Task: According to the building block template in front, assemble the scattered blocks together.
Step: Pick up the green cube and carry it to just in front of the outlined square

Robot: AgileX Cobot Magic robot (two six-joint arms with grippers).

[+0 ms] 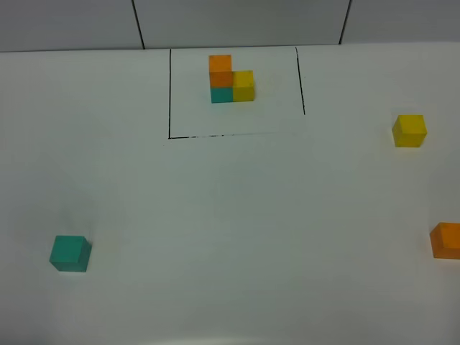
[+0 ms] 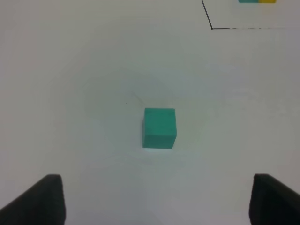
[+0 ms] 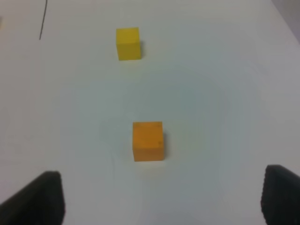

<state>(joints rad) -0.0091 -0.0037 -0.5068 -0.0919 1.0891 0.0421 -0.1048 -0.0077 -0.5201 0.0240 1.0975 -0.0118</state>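
Scene layout, as seen from the room:

1. The white table (image 1: pixel 230 215) carries a black outline (image 1: pixel 170 93), open at the far side, drawn near its far edge. The building block template (image 1: pixel 231 79) stands inside this outline, toward the far end. It consists of 3 joined cubes: orange on top of teal, with yellow touching the teal one on the right.

2. The 3 scattered blocks lie singly on the table, well apart from each other and from the template, and all outside the outline.
   - The teal cube (image 1: pixel 70 253) sits at the near left, flat on the table, turned slightly off square to the table edge.
   - The yellow cube (image 1: pixel 409 130) sits at the right, roughly level with the near line of the outline.
   - The orange cube (image 1: pixel 446 240) sits at the far right, nearer to the front than the yellow one, partly cut off by the edge of the high view.

3. The left gripper (image 2: pixel 159 199) hangs above the table with its jaws standing wide apart and nothing between them. The teal cube lies ahead of it, roughly centred between the 2 jaw tips, not touched.

4. The right gripper (image 3: pixel 161 197) is likewise spread, jaws wide apart and holding nothing. The orange cube lies just ahead of it, untouched, with the yellow cube farther on beyond it.

5. Neither arm shows in the high view.
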